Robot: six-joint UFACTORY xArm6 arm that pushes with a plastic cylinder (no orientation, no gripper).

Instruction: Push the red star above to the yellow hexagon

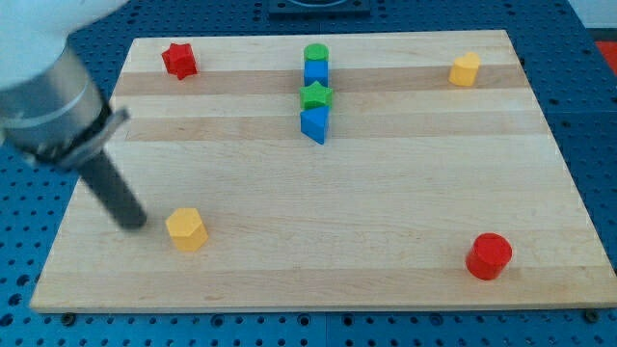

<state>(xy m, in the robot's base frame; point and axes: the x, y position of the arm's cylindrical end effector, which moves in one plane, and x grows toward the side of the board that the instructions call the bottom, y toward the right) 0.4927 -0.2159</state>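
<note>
The red star point(178, 60) lies near the top left corner of the wooden board point(386, 212). The yellow hexagon point(186, 228) lies at the lower left. My tip point(133, 226) rests on the board just left of the yellow hexagon, with a small gap between them. The red star is far above the tip, toward the view's top.
A column at top centre holds a green cylinder point(316, 52), a blue cube point(316, 72), a green star point(316, 95) and a blue block point(315, 123). A yellow block point(465, 69) sits at top right. A red cylinder point(489, 255) sits at bottom right.
</note>
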